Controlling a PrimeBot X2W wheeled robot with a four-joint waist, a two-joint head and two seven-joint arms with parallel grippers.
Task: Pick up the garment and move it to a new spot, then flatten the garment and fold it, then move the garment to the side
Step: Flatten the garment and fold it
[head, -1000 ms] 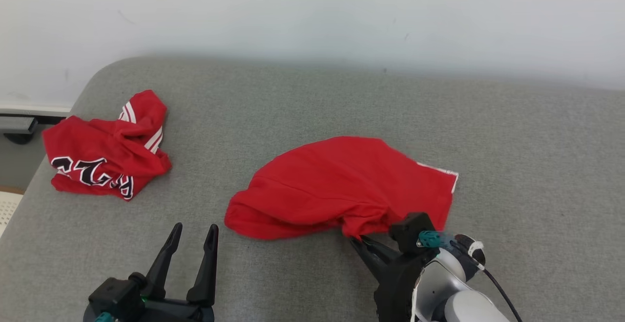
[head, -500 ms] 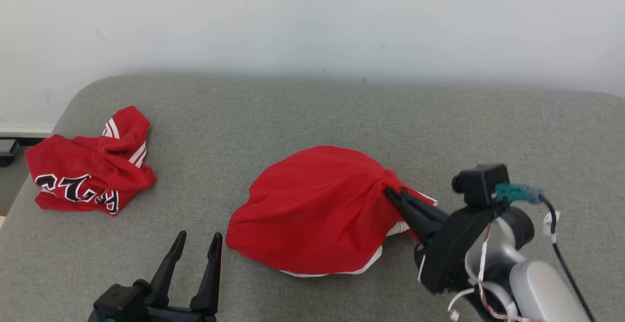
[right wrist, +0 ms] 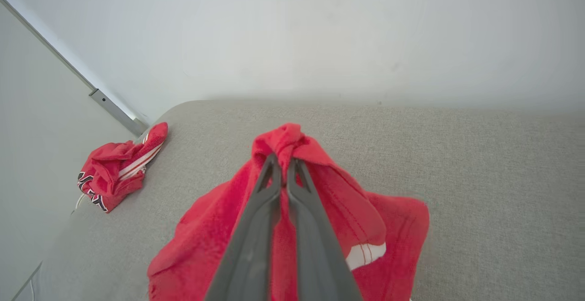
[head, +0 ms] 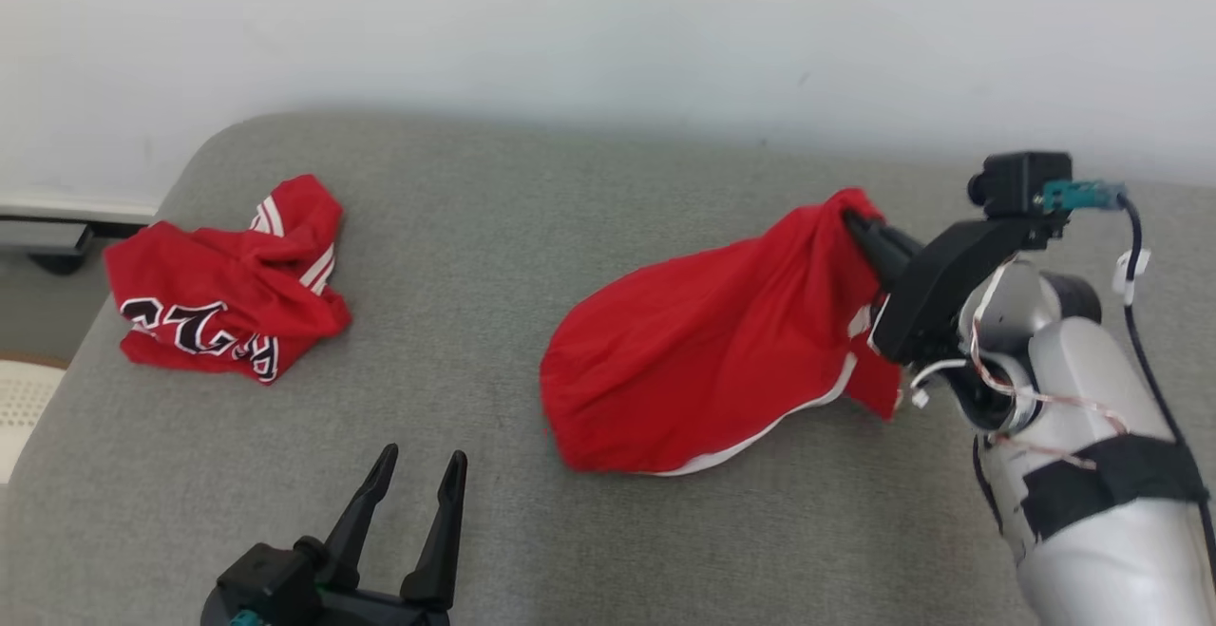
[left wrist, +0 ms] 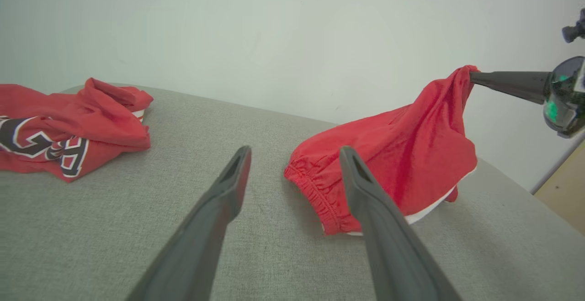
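The garment (head: 703, 350) is a pair of red shorts with white trim. One end is lifted off the grey cushion while its elastic waistband end (left wrist: 315, 191) still rests on it. My right gripper (head: 848, 219) is shut on a bunched fold at the raised end, and the fold (right wrist: 285, 143) wraps over the fingertips in the right wrist view. My left gripper (head: 418, 466) hovers open low at the front, left of the garment, with nothing between its fingers (left wrist: 228, 187).
A second red garment (head: 228, 294) with black-and-white lettering lies crumpled at the cushion's far left (right wrist: 119, 171). The grey cushion (head: 532, 208) ends at a white wall behind. A floor strip (head: 38, 246) shows past the left edge.
My right gripper has risen and swung to the right and back, dragging the garment's pinched end up off the cushion. The left gripper stays open. The head camera has shifted.
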